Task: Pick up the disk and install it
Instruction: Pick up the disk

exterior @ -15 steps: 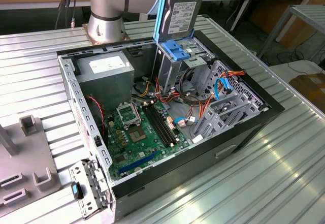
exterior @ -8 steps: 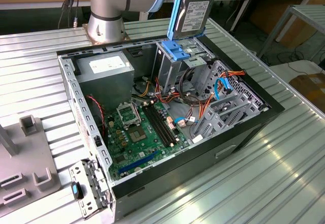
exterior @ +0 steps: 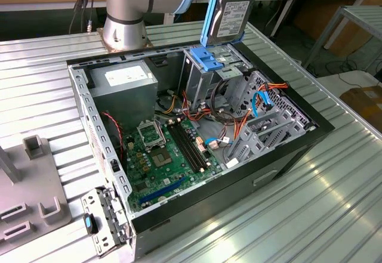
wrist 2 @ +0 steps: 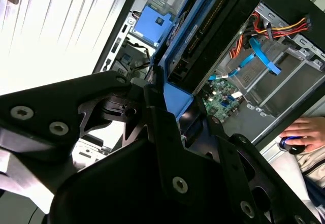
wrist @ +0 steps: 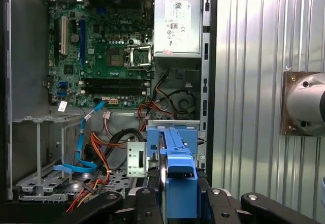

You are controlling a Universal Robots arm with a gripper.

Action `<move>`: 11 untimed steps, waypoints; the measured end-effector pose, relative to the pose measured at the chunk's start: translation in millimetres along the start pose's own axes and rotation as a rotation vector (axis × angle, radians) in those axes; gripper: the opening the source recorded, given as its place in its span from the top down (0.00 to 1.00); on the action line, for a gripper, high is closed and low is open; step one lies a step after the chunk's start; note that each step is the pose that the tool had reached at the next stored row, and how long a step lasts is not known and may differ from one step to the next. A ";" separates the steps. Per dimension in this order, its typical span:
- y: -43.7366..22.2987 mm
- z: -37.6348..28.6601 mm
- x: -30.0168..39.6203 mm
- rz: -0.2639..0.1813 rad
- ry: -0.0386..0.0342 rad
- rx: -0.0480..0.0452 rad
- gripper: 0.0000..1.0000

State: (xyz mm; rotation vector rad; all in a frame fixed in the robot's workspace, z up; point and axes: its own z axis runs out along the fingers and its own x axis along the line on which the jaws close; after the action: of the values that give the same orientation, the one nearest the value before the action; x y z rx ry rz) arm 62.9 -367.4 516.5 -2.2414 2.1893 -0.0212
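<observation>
Disk (exterior: 231, 17) hangs on edge above the open computer case (exterior: 298, 141), at about one o'clock from the motherboard (exterior: 161, 155) in the exterior view. Its lower end is just above the tall metal drive cage (exterior: 200, 81), directly at that cage's twelve o'clock and apparently not yet inside it.

The gripper (wrist: 179, 199) is clenched on the disk. In the first wrist view its black fingers (wrist: 144, 206) flank the blue carrier on both sides, and nothing else bears the disk, so the hold looks secure. The grip is taken at the upper end, probably so that the rest of the body stays free to enter a slot. The upright, edge-on pose seems chosen to match the cage's narrow opening, which faces up beside a light-blue latch (exterior: 206, 57).

The disk is a flat slab with a pale label on its broad face in the exterior view. A bright blue rail runs down the edge toward nine o'clock. In the second wrist view its body looks dark between blue rails, with a row of connector pins along one end.

Orange cables (exterior: 271, 86) lie at three o'clock of the cage, apart from the disk. A person's hand (wrist 2: 304, 135) rests beside the case's outer wall in the second wrist view
</observation>
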 end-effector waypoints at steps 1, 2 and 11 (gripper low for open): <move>0.0 0.0 2.4 0.000 0.0000 0.0000 0.64; 0.1 0.0 4.3 0.000 0.0001 0.0000 0.64; 0.9 0.2 36.9 0.000 0.0000 0.0000 0.64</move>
State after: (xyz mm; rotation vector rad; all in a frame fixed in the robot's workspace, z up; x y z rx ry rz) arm 62.9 -404.3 516.4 -2.2413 2.1894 -0.0211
